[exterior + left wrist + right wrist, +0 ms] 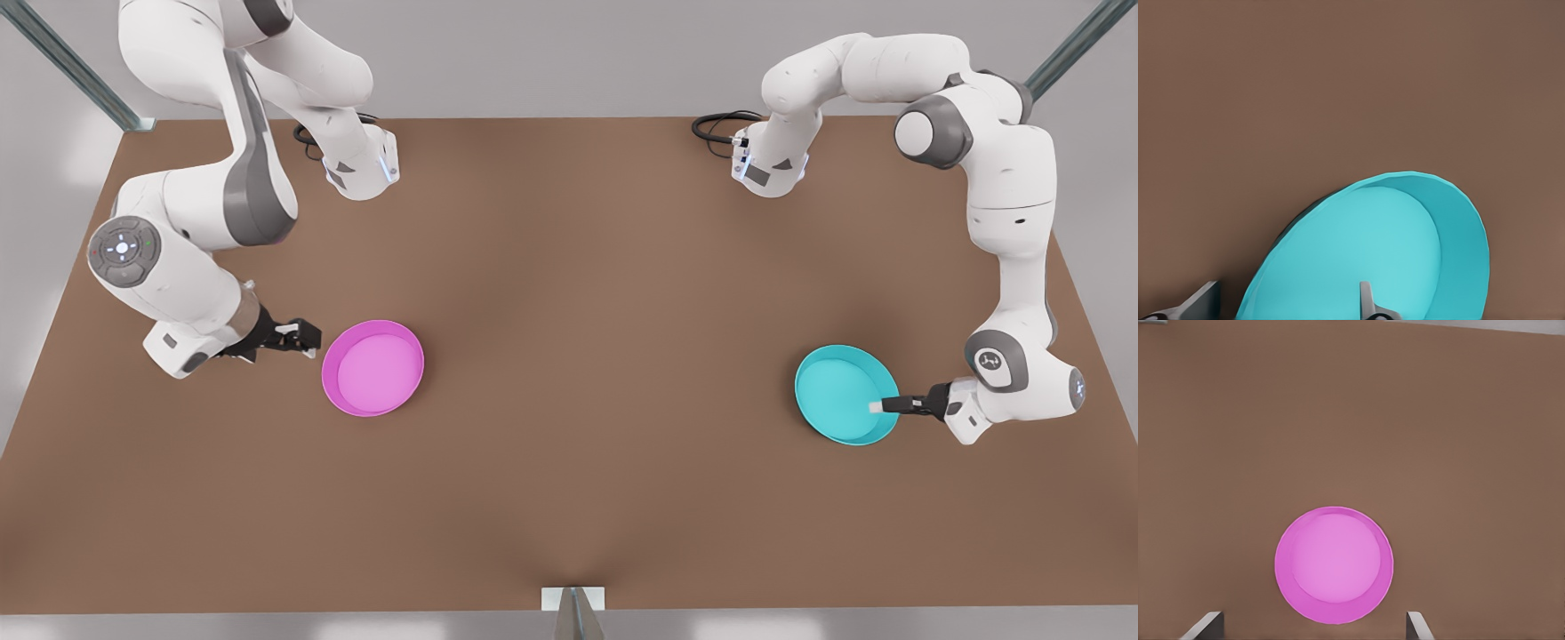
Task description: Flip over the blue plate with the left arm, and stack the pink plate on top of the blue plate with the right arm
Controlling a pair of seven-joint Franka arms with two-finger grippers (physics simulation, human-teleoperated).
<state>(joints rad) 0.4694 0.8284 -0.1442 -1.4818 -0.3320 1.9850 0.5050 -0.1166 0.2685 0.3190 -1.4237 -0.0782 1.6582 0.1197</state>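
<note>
Left fingers [876,406] straddle blue plate [836,391] rim; right fingers [307,338] spread beside pink plate [373,367].

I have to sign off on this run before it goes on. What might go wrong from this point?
1. The left gripper reaches over the blue plate at its rim, one finger inside; such an edge hold may slip during the flip.
2. The right gripper is open beside the pink plate without touching it; closing in may push the plate along the table.
3. The plates lie far apart, so the pink one needs a long carry.
</note>
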